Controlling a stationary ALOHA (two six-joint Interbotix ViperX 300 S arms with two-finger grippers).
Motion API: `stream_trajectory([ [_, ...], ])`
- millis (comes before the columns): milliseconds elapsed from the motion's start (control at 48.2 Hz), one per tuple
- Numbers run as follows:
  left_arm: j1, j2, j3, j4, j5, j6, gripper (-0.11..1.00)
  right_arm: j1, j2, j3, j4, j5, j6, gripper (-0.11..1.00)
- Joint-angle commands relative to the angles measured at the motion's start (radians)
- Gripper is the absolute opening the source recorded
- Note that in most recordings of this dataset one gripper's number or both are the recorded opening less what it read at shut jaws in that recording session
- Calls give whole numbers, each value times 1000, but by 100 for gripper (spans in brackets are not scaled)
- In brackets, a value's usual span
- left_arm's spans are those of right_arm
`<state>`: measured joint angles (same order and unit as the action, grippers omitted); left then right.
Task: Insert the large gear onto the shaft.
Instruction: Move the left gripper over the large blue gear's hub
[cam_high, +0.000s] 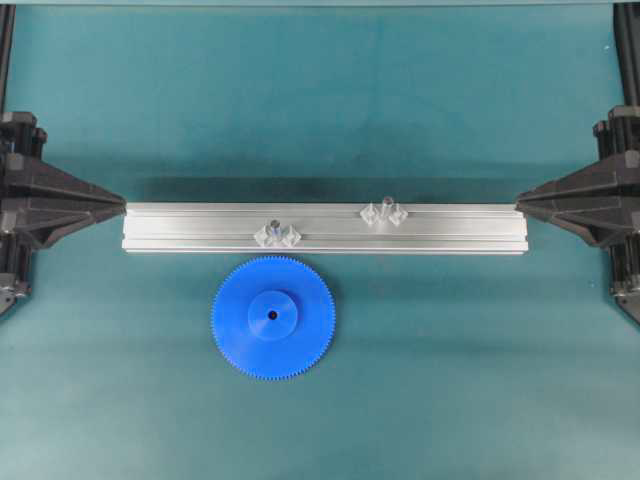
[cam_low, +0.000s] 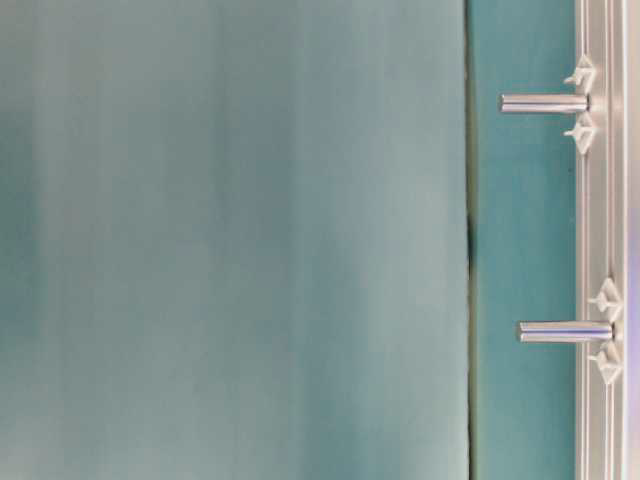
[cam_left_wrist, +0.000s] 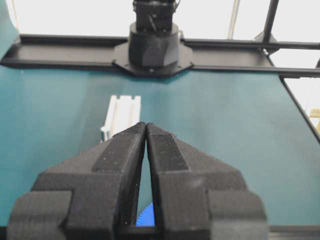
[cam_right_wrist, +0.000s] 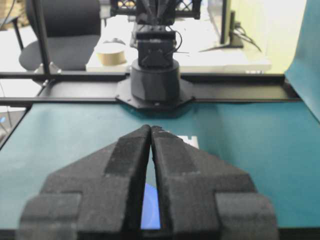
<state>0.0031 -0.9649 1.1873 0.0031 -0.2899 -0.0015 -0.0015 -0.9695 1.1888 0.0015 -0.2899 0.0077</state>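
The gear (cam_high: 273, 317) is found lying flat on the teal mat (cam_high: 450, 380), hub upward, with its centre hole visible. It sits just in front of the rail (cam_high: 200, 228), left of centre in the overhead view, its toothed rim close to the rail's near edge; whether the two touch cannot be told. Nothing is in contact with the gear from above.

Two pins are seen standing on the rail, each on a small clear mount. The left shaft (cam_high: 274, 228) stands nearest the gear, directly behind its hub. The right shaft (cam_high: 385, 207) is set further along and toward the rail's far edge. In the table-level view, which is turned on its side, both pins appear bare and apart from each other.

The left gripper (cam_left_wrist: 145, 126) is observed with its fingertips pressed together and nothing between them. It is pointed at the left end of the rail. The right gripper (cam_right_wrist: 151, 128) is likewise closed and empty, and is aimed at the rail's right end. A sliver of blue is glimpsed beneath each gripper in the wrist views. Both grippers are held well apart from the gear.
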Motion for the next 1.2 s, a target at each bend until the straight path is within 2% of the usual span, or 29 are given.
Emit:
stream_trajectory([
  [0,-8,31,5,12,21,-37,11,-5,11,-2,3,-9,3,16],
  [42,-8,49,-3,12,55,-55,12,-6,5,18,21,-11,9,18],
  [62,-9,58,-11,12,75,-67,12,-5,2,28,31,-9,17,23],
  [125,-14,100,-46,14,135,-87,5,-5,-12,46,61,2,49,32],
  [228,-21,176,-126,18,215,-75,1,-6,-38,55,69,35,101,30],
  [436,-55,333,-235,18,236,-6,1,-8,-44,-14,69,176,109,23],
  [644,-103,474,-301,18,242,-23,1,-8,-34,-66,69,354,107,21],
  [934,-107,560,-373,18,316,-29,1,-8,-34,-66,69,497,107,24],
  [1184,-121,600,-413,18,385,-23,4,-8,-37,-60,66,546,109,34],
])
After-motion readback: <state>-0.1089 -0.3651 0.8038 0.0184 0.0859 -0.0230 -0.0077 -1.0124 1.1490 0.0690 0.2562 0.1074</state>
